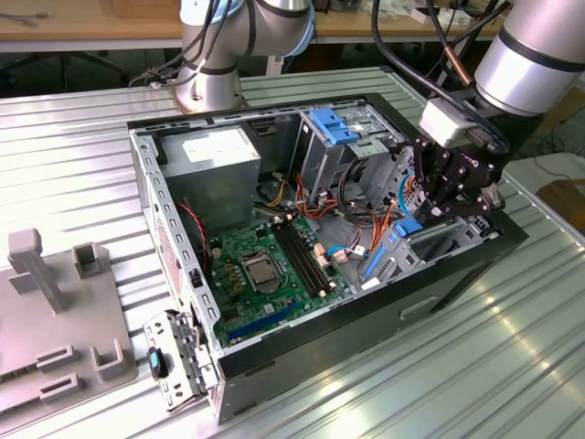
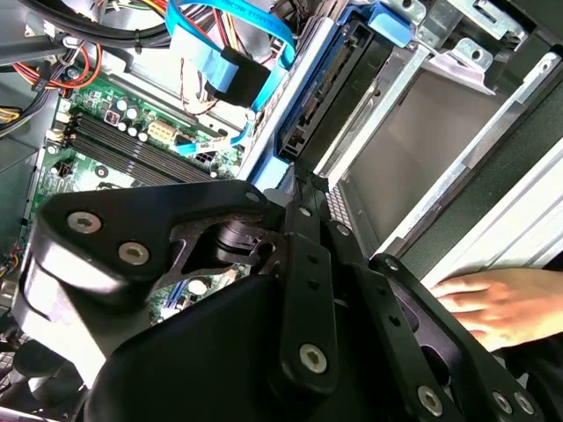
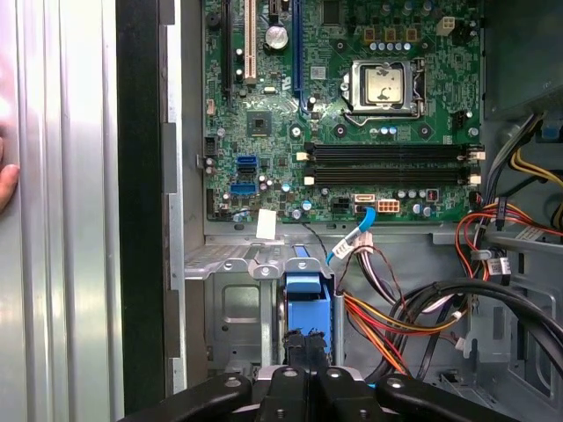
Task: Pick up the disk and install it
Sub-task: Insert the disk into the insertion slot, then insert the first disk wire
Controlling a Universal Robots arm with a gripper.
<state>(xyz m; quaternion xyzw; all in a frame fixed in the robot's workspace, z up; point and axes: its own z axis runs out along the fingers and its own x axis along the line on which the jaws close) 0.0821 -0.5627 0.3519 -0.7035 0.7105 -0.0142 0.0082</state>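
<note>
The disk, a dark drive in a bright blue carrier, stands on edge in the metal drive cage at the corner of the open computer case. In the second wrist view its dark edge runs along the cage wall, with a blue tab at the far end. My gripper is above it, its black fingers closed together on the carrier's near end. In the exterior view the gripper reaches down into the case on the exterior view's right, right above the blue carrier.
Inside the case are the green motherboard, a grey power supply, a paler blue bracket and bundles of coloured cables. A person's hand rests on the table beside the case. Grey fixtures stand on the ribbed table.
</note>
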